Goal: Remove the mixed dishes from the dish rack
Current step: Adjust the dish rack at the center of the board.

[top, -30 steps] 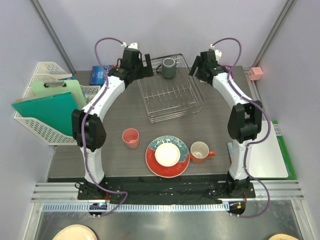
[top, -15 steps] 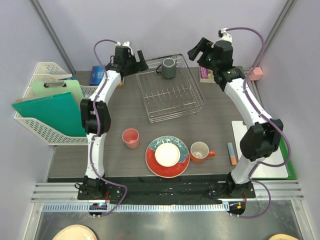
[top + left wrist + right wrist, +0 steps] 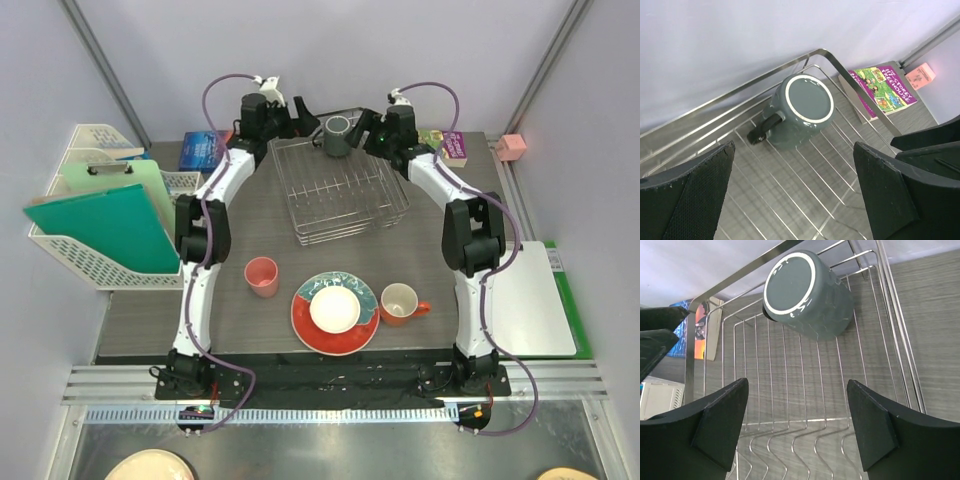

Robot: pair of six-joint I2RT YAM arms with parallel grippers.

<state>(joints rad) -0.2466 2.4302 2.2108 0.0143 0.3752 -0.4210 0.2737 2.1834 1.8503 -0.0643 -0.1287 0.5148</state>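
The dark grey mug (image 3: 337, 135) stands upside down in the back right corner of the silver wire dish rack (image 3: 345, 205), otherwise bare. My left gripper (image 3: 303, 115) hovers open just left of the mug (image 3: 802, 111); my right gripper (image 3: 371, 129) hovers open just right of it. Neither touches the mug (image 3: 805, 295), and both wrist views show only rack wires (image 3: 790, 405) between the fingers. On the table in front stand the pink cup (image 3: 261, 276), the orange mug (image 3: 400, 302), and the red and teal plate (image 3: 310, 330) carrying the small bowl (image 3: 335, 309).
A white lattice basket (image 3: 85, 255) with green boards stands at the left. A blue book (image 3: 203, 150) lies behind it, a purple book (image 3: 452, 146) and a small pink object (image 3: 512, 147) at the back right. A white board (image 3: 535, 300) lies at the right edge.
Both grippers have closed in on the dark grey mug: the left shifted right along the rack's back, the right swung down and left from above the purple book. The dishes have not moved.
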